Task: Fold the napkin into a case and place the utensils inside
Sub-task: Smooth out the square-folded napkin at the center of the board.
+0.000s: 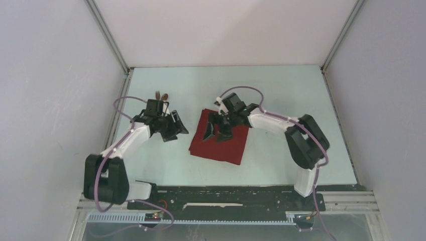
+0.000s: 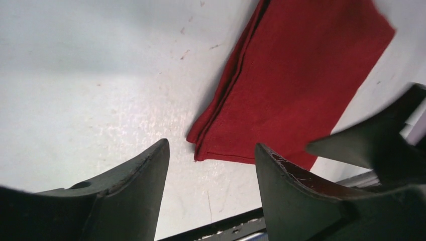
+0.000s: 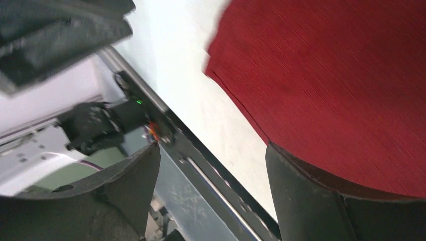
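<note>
The left gripper (image 1: 175,129) stands partly open and empty, just beside the left edge of the folded red napkin (image 1: 217,148) without touching it. The right gripper (image 1: 215,133) is spread wide, holding nothing, poised over the napkin's middle. Its fingers (image 3: 321,206) do not touch the cloth. The napkin lies flat mid-table (image 1: 281,95). The fork and spoon (image 1: 161,96) lie behind the left wrist, well apart from the napkin.
</note>
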`<state>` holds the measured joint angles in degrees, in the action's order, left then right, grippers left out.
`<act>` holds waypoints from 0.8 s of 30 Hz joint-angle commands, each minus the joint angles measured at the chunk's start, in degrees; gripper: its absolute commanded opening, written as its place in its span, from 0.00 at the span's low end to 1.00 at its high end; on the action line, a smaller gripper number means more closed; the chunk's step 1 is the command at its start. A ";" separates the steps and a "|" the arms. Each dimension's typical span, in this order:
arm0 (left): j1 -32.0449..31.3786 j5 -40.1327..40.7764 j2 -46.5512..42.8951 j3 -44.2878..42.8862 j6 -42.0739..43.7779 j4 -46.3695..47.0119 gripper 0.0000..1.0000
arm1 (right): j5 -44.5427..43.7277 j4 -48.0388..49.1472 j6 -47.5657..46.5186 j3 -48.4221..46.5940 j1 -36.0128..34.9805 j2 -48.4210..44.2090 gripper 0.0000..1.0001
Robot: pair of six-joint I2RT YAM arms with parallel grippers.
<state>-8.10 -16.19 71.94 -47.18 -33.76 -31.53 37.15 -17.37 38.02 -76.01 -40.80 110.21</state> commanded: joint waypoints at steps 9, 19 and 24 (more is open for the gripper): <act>-9.83 5.60 19.59 -11.11 4.10 -3.60 0.63 | -8.41 -10.18 -0.54 29.22 8.70 -25.88 0.80; -9.84 5.80 23.76 -12.13 3.75 -1.91 0.61 | -1.87 10.25 6.17 41.14 9.52 -21.70 0.70; -9.93 5.54 23.54 -11.36 4.01 -2.39 0.58 | -0.84 16.11 8.03 42.69 10.85 -20.20 0.69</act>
<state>-17.98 -11.49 97.49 -58.33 -30.44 -34.30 37.17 -9.52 44.14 -34.74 -31.00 88.05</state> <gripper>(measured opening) 0.605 0.694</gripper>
